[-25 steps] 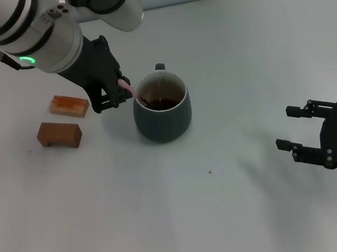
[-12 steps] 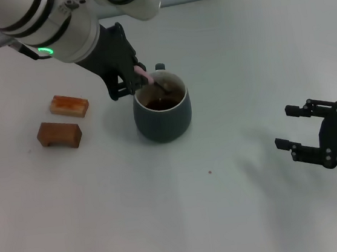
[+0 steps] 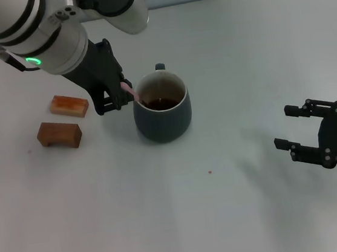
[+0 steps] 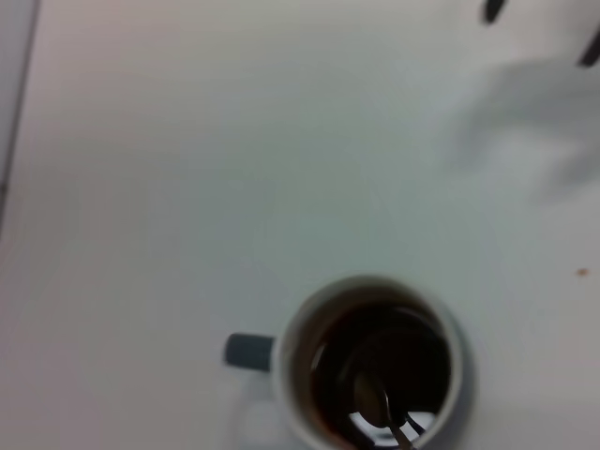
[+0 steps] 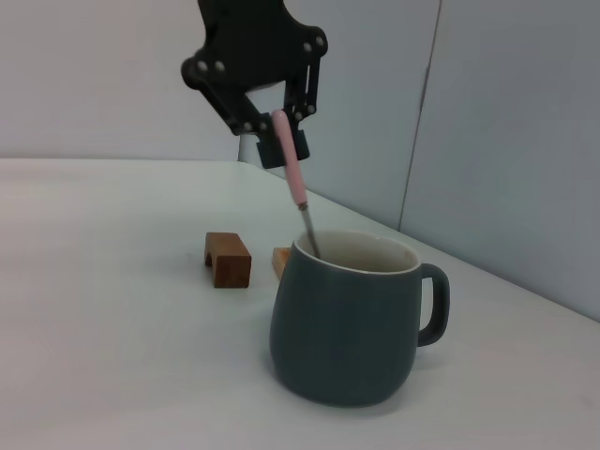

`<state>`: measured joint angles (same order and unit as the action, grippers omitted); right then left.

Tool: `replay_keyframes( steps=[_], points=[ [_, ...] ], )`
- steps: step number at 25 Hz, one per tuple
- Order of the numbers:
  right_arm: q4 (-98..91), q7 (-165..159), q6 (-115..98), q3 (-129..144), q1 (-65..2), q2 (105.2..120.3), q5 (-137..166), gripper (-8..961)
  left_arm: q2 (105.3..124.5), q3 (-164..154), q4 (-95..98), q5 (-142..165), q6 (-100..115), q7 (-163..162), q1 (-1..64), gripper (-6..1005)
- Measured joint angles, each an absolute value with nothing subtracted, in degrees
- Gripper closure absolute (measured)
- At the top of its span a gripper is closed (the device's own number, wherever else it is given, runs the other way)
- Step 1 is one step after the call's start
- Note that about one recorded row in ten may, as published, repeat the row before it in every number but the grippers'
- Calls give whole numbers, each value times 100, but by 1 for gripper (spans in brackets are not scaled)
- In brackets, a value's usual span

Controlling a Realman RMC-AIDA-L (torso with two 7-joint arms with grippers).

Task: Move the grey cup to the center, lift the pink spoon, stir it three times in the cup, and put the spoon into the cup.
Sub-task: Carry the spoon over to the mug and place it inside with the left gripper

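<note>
The grey cup [image 3: 162,106] stands near the middle of the white worktop [image 3: 222,65], its loop handle turned away from the robot and dark brown liquid inside. The left gripper [image 3: 117,90] hangs just beside the cup's rim on the robot's left, pinching the pale pink handle of the pink spoon [image 3: 129,90]. In the right wrist view the spoon [image 5: 297,187] slants down from the gripper [image 5: 281,131] over the left side of the rim, its metal neck passing close inside the cream wall. The left wrist view shows the silver bowl [image 4: 373,403] sunk in the liquid toward one side of the cup [image 4: 370,361].

This looks like the stirring step, with the spoon working near the wall, not through the middle.

The right gripper [image 3: 300,132] waits well apart on the robot's right, low over the worktop, its fingers spread wide and holding nothing.

Risks from here, as I judge them:
- The spoon's neck runs close to the rim. A sweep too far outward could press it against the wall and push or tip the cup, spilling liquid.
- The grip sits high on a slim handle, so any drag from the wall could make the spoon twist or slip between the fingers.
- A fast circle could slosh the liquid over the rim.
- The two wooden blocks [image 3: 69,105] lie near the left arm; a wide swing of that arm could knock them.
- Releasing while the spoon leans this steeply outward might let it tip out over the rim.
</note>
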<state>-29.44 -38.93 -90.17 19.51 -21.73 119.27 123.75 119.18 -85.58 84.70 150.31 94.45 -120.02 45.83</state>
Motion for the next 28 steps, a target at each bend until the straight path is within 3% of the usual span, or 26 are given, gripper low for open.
replay_keyframes(
  steps=[28],
  points=[
    [-2945,-3893,-9011,1973,-2190,11926,12375,272,11911,-8423,8309,14726,9465,-12052,4631,758]
  ],
)
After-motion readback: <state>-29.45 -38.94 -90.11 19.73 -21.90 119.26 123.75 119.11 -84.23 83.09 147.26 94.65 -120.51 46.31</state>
